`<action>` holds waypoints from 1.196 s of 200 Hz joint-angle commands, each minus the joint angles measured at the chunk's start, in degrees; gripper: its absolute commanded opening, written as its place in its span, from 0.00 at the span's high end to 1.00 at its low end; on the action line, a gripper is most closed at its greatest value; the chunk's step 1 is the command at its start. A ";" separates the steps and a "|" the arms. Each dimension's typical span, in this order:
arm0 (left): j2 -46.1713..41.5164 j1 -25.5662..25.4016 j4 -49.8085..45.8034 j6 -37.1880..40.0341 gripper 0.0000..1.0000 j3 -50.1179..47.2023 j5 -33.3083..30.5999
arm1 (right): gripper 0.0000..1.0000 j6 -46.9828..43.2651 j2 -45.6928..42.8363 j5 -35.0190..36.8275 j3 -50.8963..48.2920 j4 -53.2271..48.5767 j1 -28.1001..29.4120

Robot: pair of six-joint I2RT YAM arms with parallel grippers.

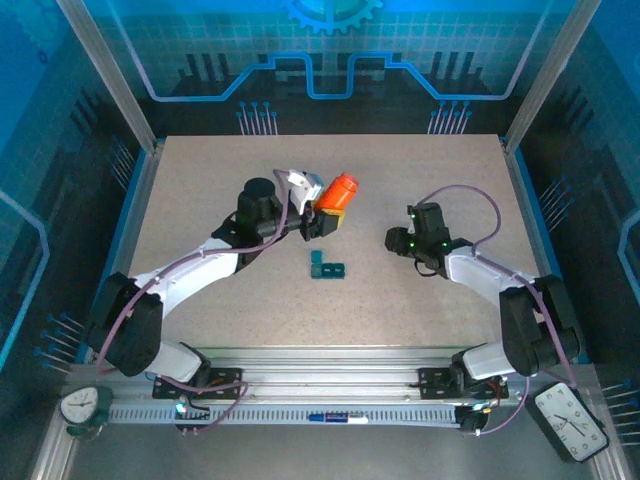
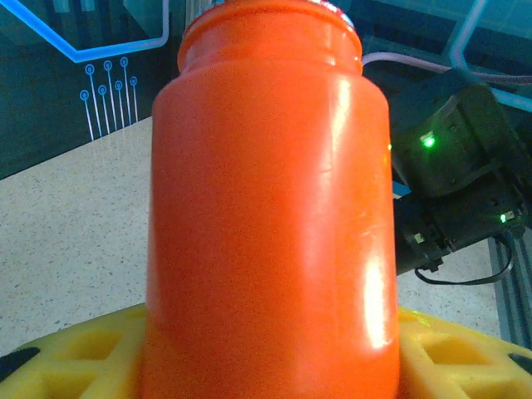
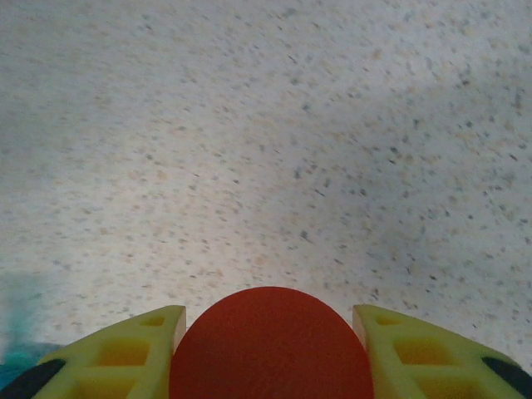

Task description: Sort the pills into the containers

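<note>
My left gripper point(image 1: 328, 212) is shut on the orange cylindrical bottle point(image 1: 342, 188), lifted and tilted over the middle back of the table. In the left wrist view the bottle point(image 2: 266, 208) stands between the yellow fingers point(image 2: 75, 349), its mouth away from the camera. The dark-teal pill box point(image 1: 326, 266) lies on the table just in front of that gripper. To the right, my right gripper point(image 1: 393, 240) is shut on a round dark-red cap point(image 3: 272, 349), seen between its yellow fingers point(image 3: 125, 357). No loose pills can be seen.
The speckled beige table point(image 1: 200, 200) is framed by aluminium posts and blue panels. The right arm's black wrist with green lights point(image 2: 449, 166) sits well to the right of the bottle. A teal blur point(image 3: 17, 349) shows at the right wrist view's lower left.
</note>
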 commanded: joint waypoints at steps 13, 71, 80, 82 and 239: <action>-2.80 0.28 1.99 -1.01 1.00 -1.84 -1.32 | 0.74 3.77 1.77 7.90 -1.34 -2.83 2.62; -4.49 0.25 0.28 0.27 1.00 -2.84 -3.41 | 0.73 6.80 -1.32 10.12 -5.27 -4.55 6.30; -4.66 0.30 0.20 0.35 1.00 -3.03 -3.64 | 0.73 7.16 -2.00 10.21 -6.03 -4.81 6.51; -4.70 0.32 0.20 0.35 1.00 -3.08 -3.69 | 0.73 7.20 -2.19 10.22 -6.18 -4.90 6.58; -5.59 0.28 0.56 0.09 1.00 -4.15 -5.11 | 0.48 14.40 -11.60 14.06 -13.25 -17.42 11.71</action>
